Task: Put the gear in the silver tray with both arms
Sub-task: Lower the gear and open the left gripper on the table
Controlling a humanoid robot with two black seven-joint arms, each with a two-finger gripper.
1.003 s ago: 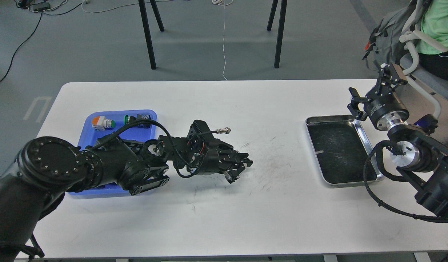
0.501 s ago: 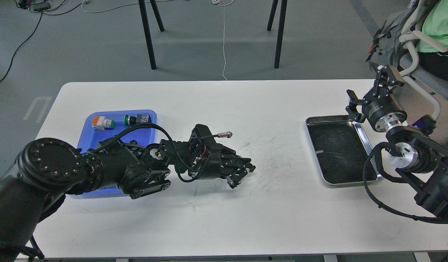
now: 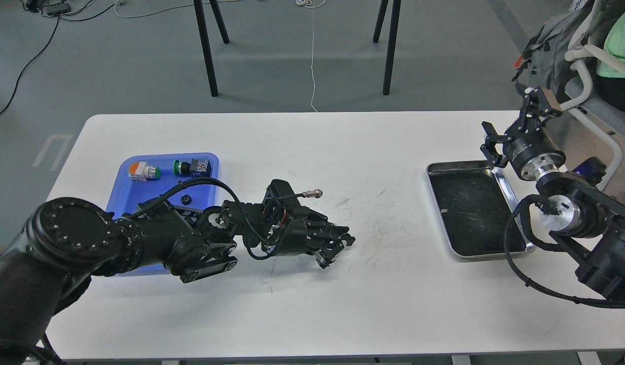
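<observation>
The silver tray (image 3: 470,218) lies empty at the right of the white table (image 3: 302,147). My left gripper (image 3: 337,248) hangs low over the table's middle, pointing right, well left of the tray. Its dark fingers blur together, and I cannot tell whether they hold anything. My right gripper (image 3: 513,124) is above the tray's far right corner, open and empty. A small black round part (image 3: 185,197), perhaps the gear, lies in the blue tray (image 3: 120,187) behind my left arm.
The blue tray at the left also holds an orange-and-white button (image 3: 142,171) and a green-capped switch (image 3: 191,166). A person in green sits on a chair (image 3: 591,61) just beyond the table's right end. Black table legs stand behind.
My left gripper has drifted a little down and toward the front. My right gripper has barely moved. The black round part in the blue tray has become visible.
</observation>
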